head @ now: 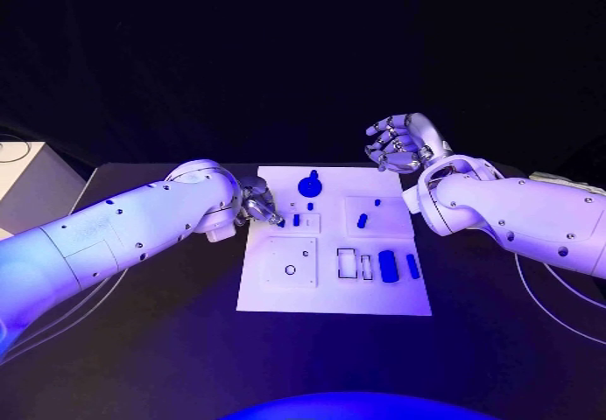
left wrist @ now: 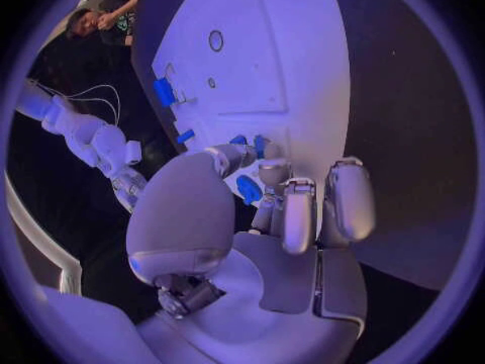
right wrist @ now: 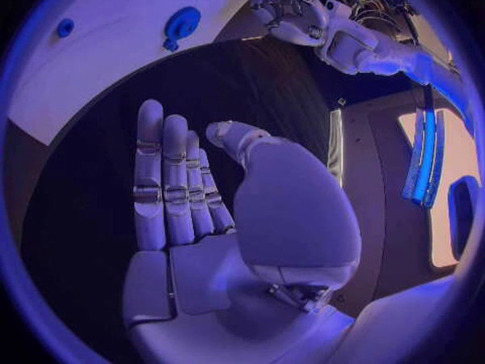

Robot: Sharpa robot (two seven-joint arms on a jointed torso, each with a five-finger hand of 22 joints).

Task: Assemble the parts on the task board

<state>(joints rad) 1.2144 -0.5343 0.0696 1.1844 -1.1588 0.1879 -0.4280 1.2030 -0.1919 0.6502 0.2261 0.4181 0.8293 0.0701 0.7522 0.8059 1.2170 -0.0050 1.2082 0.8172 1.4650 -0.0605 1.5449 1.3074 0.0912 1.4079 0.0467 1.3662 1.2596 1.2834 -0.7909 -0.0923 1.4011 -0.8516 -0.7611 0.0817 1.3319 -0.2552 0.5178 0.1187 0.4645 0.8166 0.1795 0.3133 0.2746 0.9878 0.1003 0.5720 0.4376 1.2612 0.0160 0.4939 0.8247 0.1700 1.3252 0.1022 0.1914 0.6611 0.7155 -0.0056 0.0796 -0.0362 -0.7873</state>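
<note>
Left hand (head: 259,206) pinches a blue part (left wrist: 249,189) (over the task board (head: 285,297)); right hand (head: 398,144) spread, empty

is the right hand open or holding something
Open. The right hand is raised off the board, fingers straight and together, palm empty.

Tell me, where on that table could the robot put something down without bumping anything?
The black table looks bare in front of the white task board, and in strips to either side under the arms. The board's near edge is plain too. It is crowded at the board's left edge, where the left hand works among small blue parts. The right hand is raised beyond the far corner.
</note>
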